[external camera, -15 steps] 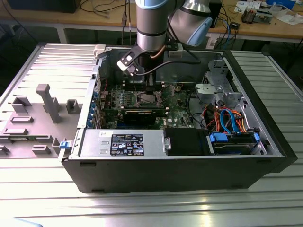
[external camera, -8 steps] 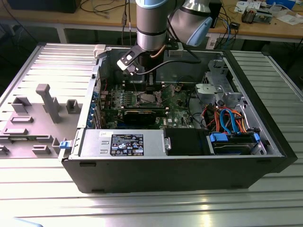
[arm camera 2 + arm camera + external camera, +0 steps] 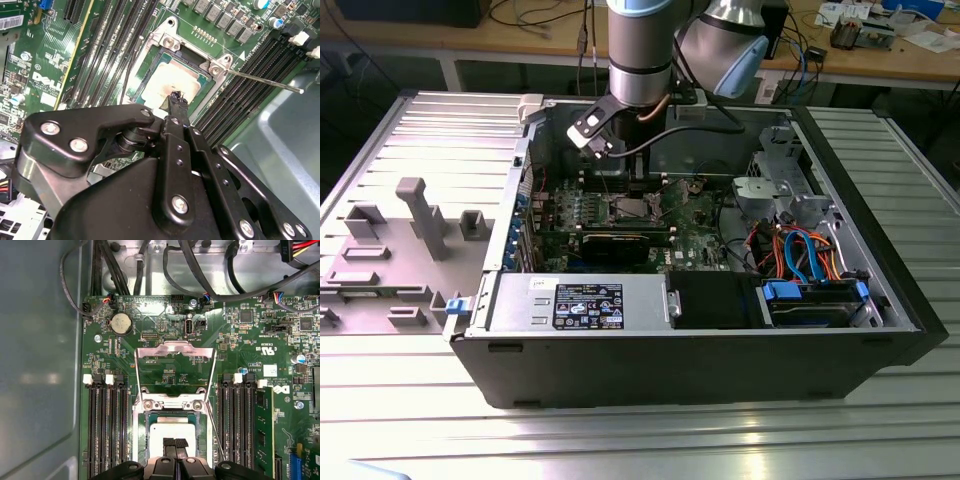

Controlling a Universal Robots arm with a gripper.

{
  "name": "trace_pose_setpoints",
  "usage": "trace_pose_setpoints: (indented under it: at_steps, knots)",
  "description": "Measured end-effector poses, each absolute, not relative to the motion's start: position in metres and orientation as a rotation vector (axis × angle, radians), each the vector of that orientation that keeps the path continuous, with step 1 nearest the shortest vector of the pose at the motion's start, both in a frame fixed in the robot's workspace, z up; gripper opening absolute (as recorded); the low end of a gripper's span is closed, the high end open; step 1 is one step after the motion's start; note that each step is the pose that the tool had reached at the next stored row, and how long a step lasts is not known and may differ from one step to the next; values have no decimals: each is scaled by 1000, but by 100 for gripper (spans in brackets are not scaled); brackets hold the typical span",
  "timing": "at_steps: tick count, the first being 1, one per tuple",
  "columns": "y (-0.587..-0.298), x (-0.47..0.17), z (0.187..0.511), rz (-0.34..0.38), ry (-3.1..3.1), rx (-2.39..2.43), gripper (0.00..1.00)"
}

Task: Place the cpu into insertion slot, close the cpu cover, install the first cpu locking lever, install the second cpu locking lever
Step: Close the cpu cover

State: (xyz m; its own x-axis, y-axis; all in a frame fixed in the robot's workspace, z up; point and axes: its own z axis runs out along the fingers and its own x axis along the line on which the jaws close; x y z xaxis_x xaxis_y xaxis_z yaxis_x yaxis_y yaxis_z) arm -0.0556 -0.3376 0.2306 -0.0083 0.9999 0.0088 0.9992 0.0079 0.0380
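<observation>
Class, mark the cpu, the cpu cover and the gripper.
cpu (image 3: 172, 430): first wrist view, middle of silver face.
cpu cover (image 3: 175, 346): first wrist view, bar opposite hinge.
gripper (image 3: 175, 443): first wrist view, between fingertips.

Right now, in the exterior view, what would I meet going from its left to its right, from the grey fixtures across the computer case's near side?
Grey upright post → blue clip → printed label → black drive box → blue drive caddy.

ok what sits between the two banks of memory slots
The insertion slot with the cpu lying in it, cpu cover swung open beyond it; seen in the first wrist view.
</observation>
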Motion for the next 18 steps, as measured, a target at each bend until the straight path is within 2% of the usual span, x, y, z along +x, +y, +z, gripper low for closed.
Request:
trace_pose_setpoints:
  at_steps: [18]
  knots:
    - [-338, -56, 238, 52, 2216, 2198, 11]
